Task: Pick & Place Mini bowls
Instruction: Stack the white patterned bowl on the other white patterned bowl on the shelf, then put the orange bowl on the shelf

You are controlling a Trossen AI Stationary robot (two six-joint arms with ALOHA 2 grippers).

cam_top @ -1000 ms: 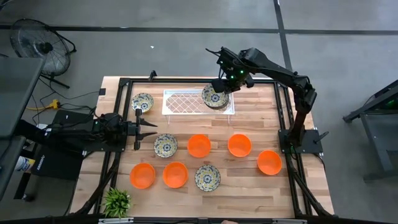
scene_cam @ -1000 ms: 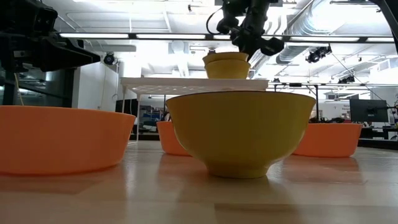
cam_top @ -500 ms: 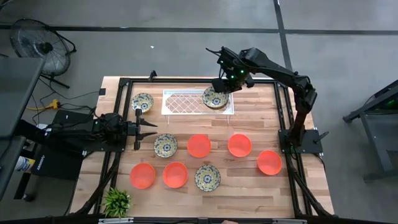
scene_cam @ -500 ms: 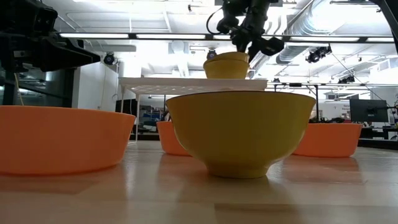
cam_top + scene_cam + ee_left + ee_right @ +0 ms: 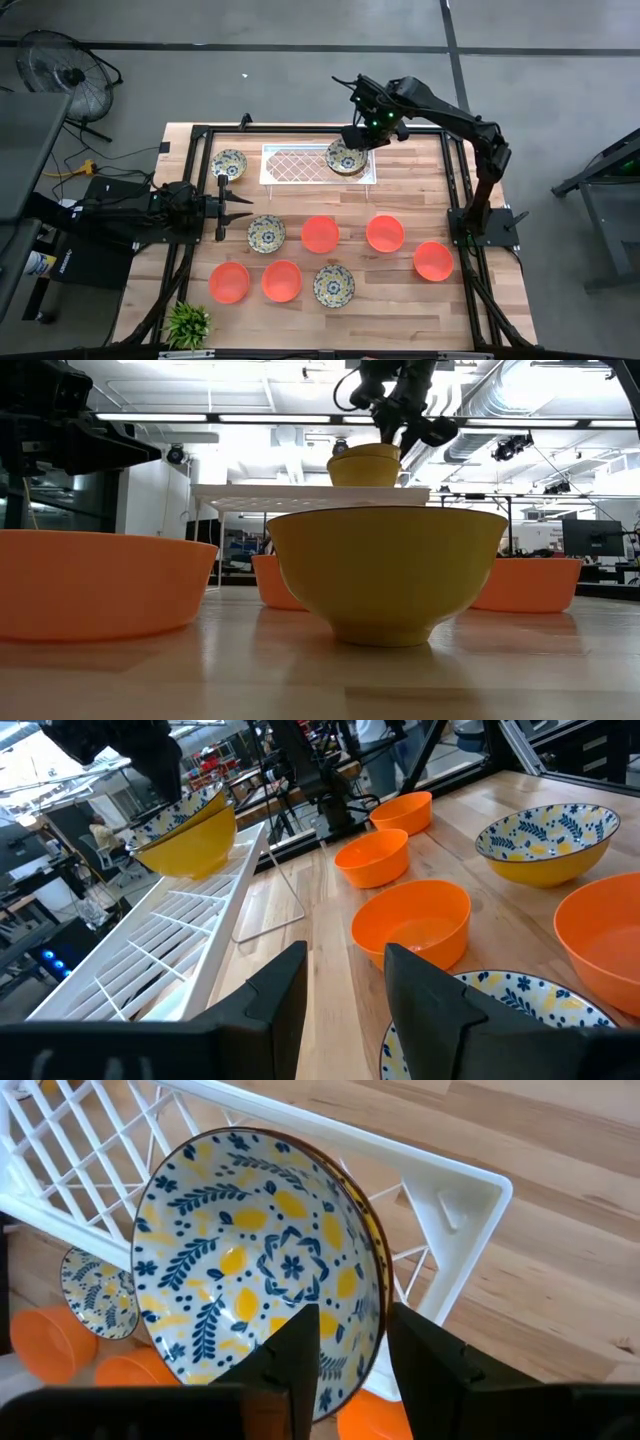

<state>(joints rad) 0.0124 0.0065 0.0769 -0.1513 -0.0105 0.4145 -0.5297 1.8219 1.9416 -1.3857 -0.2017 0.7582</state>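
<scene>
Released since a second ago, the patterned bowl now rests on the white tray's right end. My left gripper idles open beside another patterned bowl on the desk; my right gripper has its fingers parted over the rim, releasing I judge.

Stacked bowls on tray's right end.

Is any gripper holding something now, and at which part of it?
The right gripper is open around the rim of the floral bowl stacked on the white tray; no grip shows. The left gripper holds nothing.
</scene>
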